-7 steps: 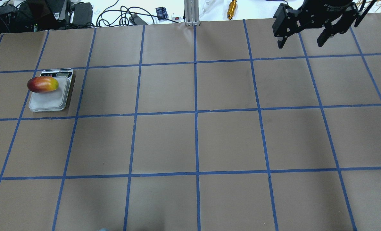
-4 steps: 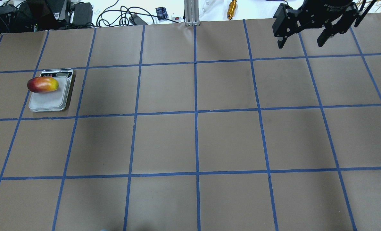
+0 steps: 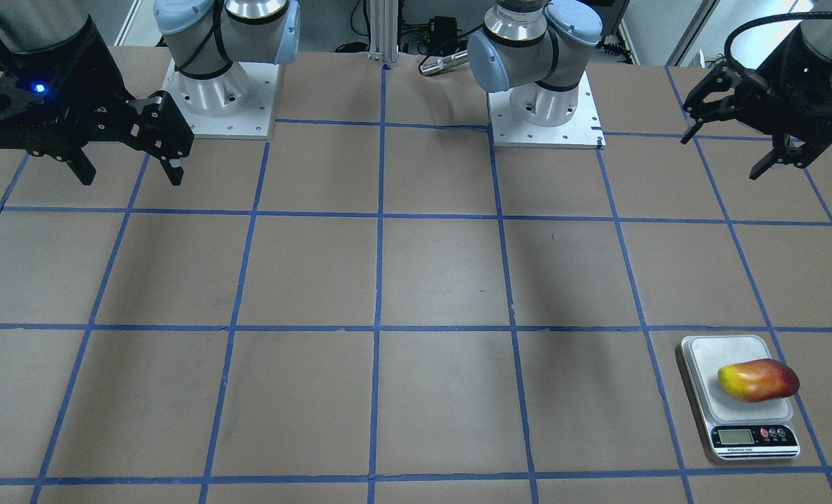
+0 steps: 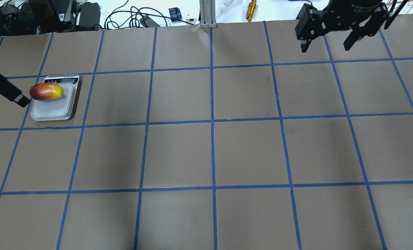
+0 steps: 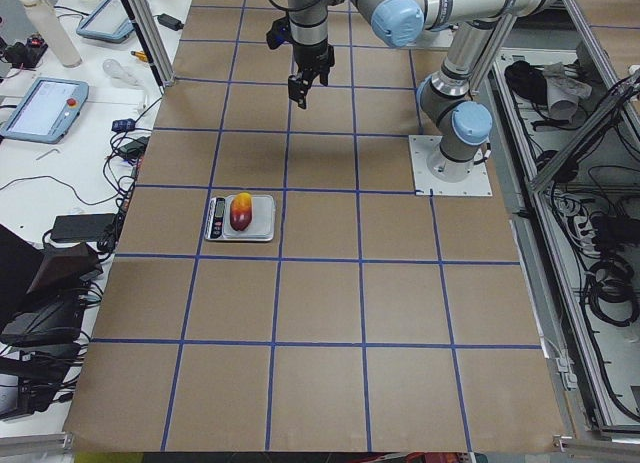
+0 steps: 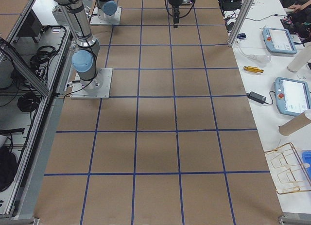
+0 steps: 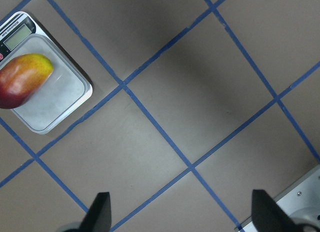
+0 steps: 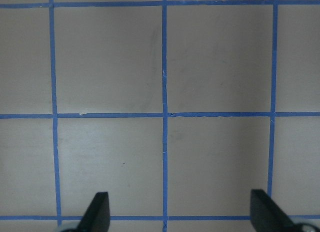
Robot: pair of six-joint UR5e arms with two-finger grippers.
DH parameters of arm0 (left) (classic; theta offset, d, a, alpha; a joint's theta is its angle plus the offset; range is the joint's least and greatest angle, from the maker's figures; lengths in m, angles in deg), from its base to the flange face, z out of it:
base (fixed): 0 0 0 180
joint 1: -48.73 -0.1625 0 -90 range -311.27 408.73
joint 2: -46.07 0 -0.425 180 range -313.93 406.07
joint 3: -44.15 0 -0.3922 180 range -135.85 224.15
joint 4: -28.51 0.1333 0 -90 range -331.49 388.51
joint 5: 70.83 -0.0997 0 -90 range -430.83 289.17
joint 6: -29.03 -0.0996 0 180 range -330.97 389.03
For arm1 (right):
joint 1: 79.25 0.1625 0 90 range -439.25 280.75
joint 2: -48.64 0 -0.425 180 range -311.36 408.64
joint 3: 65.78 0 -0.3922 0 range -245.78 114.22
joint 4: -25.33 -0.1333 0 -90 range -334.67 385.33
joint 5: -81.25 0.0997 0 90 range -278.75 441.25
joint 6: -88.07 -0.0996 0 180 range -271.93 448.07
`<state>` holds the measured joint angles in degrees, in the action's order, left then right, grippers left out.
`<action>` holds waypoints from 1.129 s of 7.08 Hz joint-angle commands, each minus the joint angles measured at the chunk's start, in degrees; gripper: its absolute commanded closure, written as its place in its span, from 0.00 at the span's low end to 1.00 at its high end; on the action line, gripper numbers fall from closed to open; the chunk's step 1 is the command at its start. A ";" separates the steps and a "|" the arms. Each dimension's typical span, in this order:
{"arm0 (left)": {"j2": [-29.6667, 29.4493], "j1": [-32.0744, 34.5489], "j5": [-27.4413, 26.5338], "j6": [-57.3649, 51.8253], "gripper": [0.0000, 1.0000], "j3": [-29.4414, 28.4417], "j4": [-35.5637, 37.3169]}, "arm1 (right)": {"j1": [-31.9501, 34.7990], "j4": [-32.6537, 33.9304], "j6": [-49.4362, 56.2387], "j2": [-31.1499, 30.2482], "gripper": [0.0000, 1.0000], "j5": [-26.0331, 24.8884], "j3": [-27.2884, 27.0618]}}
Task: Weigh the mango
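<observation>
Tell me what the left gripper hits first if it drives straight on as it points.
Probably the bare table: the left gripper points down at brown paper and blue tape. The mango on the scale lies off to one side.

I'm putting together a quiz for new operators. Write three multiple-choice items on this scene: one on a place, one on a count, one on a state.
1. Where is the mango?
A. on bare table paper
B. on the scale
C. held in a pincer

2. How many fruits show?
A. one
B. two
C. three

3. The left pincer is:
A. shut on the mango
B. shut, empty
C. open, empty

Answers:
1. B, it rests on the scale's platform.
2. A, the mango is the only fruit showing.
3. C, its jaws stand apart with nothing between them.
</observation>
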<state>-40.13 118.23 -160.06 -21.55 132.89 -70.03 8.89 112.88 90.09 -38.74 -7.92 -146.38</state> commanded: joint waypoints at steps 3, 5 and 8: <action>-1.60 16.08 -0.06 34.87 0.00 0.11 3.71 | 0.01 -0.01 0.00 0.02 0.00 -0.04 0.00; -2.13 20.66 -0.24 42.63 0.00 0.20 4.49 | 0.01 -0.01 0.00 -0.07 0.00 -0.04 0.00; -2.57 20.94 -0.33 45.91 0.00 0.03 7.83 | 0.01 -0.01 0.00 0.02 0.00 -0.04 0.00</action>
<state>-42.53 139.06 -160.42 23.02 132.98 -63.01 8.91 112.87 90.09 -38.76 -7.94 -146.38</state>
